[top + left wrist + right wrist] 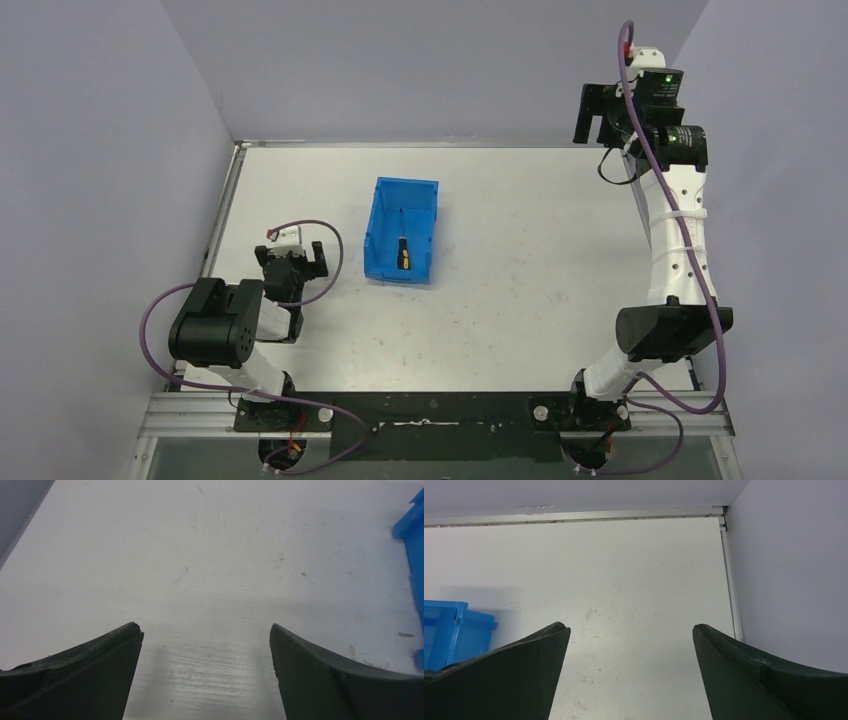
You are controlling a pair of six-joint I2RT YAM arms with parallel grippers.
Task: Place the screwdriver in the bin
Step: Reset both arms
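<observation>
Both grippers are empty: the left gripper (205, 626) has its jaws spread wide over bare table (520, 260), and the right gripper (630, 627) is just as wide apart, with nothing between its fingers. The left one sits near the bin (372, 235), off its left side and clear of the wall. The right one is well apart from the bin, up toward the far right corner.

The screwdriver (403, 250) lies inside the bin on its floor. Its yellow-and-black handle is toward the bin's near end and its thin shaft points at the far wall (it fits lengthwise with room to spare). Nothing touches it.

Judged from this, the task's one real step is done: the tool is in the bin and released. Nothing appears left except, perhaps, bringing the arms to rest.
</observation>
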